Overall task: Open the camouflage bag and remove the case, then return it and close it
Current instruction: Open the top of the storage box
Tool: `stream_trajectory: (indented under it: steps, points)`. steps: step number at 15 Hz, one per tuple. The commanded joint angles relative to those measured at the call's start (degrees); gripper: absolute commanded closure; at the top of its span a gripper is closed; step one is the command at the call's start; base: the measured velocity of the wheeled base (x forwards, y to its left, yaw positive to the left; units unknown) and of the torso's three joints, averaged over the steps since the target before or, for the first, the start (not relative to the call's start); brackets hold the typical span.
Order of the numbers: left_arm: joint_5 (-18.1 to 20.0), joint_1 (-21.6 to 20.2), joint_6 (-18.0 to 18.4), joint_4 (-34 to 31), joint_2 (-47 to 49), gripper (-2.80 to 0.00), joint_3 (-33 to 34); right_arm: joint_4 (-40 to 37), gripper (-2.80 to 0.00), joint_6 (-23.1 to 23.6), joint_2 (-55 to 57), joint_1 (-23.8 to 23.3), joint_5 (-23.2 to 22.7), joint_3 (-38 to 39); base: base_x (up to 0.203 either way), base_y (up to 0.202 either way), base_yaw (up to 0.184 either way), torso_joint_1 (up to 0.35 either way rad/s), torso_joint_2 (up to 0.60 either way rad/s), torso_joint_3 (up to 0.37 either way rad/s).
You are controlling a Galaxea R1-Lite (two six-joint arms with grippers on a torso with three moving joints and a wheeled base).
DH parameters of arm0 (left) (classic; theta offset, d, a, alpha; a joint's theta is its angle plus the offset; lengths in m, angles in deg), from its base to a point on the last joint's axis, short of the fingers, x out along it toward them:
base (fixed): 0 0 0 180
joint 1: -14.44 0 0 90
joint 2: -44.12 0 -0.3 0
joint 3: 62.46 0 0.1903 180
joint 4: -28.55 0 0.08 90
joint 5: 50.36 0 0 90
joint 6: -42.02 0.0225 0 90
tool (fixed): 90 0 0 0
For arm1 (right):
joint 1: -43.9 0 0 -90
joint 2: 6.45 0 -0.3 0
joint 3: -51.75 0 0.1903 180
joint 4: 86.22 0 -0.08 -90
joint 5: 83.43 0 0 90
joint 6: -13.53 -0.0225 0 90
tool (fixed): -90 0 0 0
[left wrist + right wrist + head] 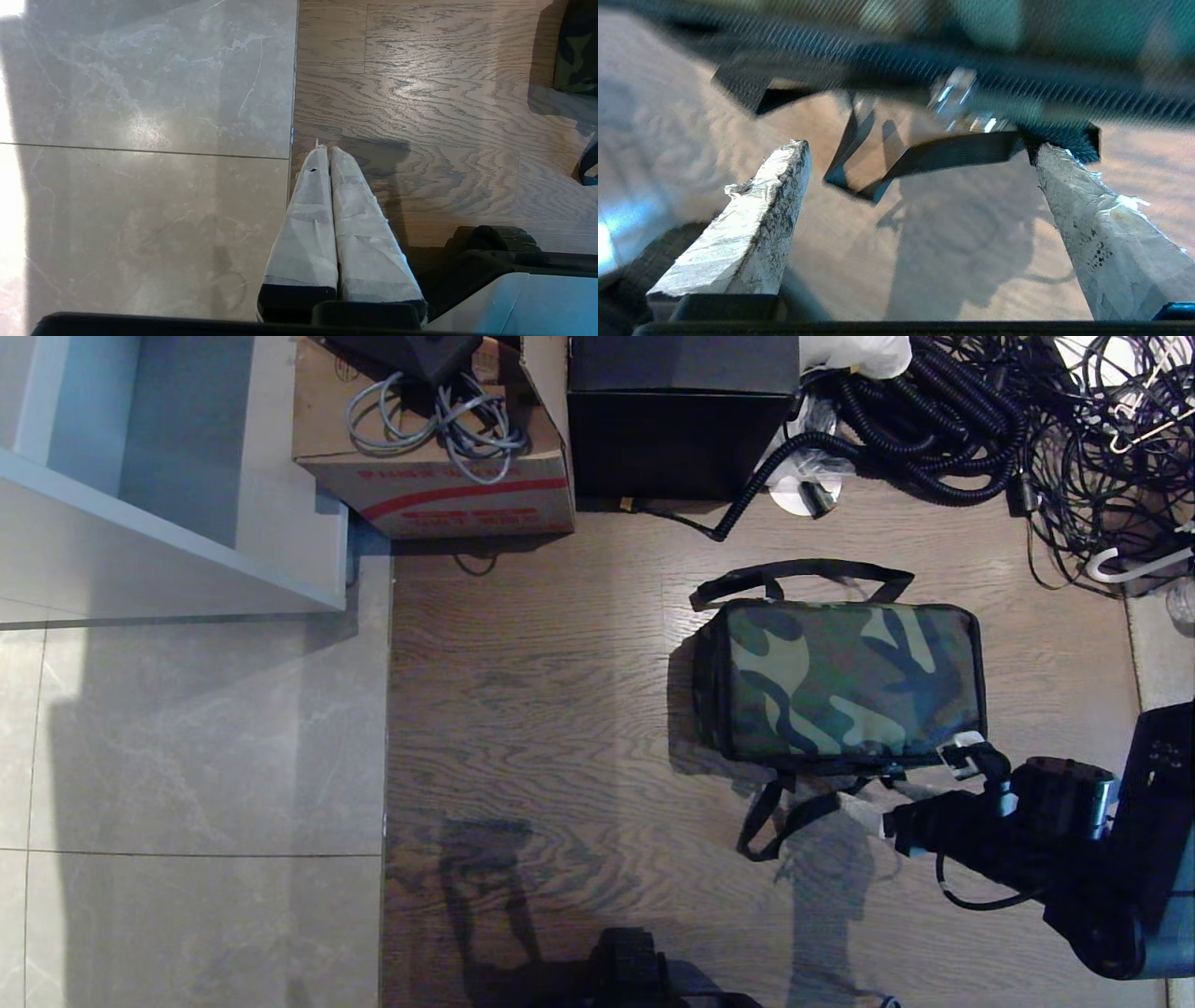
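Note:
The camouflage bag (845,681) lies on the wood floor, looking shut, with black straps (794,807) trailing from its near side. The case is hidden. My right gripper (920,789) hovers at the bag's near right corner, open, nothing between its white-wrapped fingers. In the right wrist view the gripper (920,149) faces the bag's lower edge (1017,28), with a shiny zipper pull (959,100) and a strap (943,156) just beyond the fingertips. My left gripper (328,149) is parked high over the floor, shut and empty, and the bag's corner (577,51) shows far off.
A cardboard carton (439,439) with grey cables and a black box (681,415) stand behind the bag. A tangle of black cables (980,420) fills the back right. A white ledge (168,476) and tile floor (187,756) lie to the left.

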Motion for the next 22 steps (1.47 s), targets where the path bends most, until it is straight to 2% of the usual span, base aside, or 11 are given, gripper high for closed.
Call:
stream_trajectory:
  steps: [1,8,9,17,22]
  points:
    - [0.0,0.0,0.0,0.0,0.0,0.0,0.0,0.5,-2.8,-0.5,0.4,-0.1,-0.1,-1.6,0.0,0.0,0.0,0.0,0.0,0.0]
    - [0.0,0.0,0.0,0.0,0.0,0.0,0.0,0.5,-2.8,-6.3,1.0,-0.3,1.8,-4.2,0.0,0.0,0.0,0.0,0.0,0.0]
    - [0.0,0.0,0.0,0.0,0.0,0.0,0.0,0.5,0.0,-6.6,1.1,-0.4,1.8,-4.3,0.0,0.0,0.0,0.0,0.0,0.0]
    - [0.0,0.0,0.0,0.0,0.0,0.0,0.0,0.5,0.0,-6.6,0.9,-0.2,1.8,-4.2,0.0,0.0,0.0,0.0,0.0,0.0]
    - [0.0,0.0,0.0,0.0,0.0,0.0,0.0,0.5,0.0,-5.9,-0.3,-0.1,1.5,-1.2,0.0,0.0,0.0,0.0,0.0,0.0]
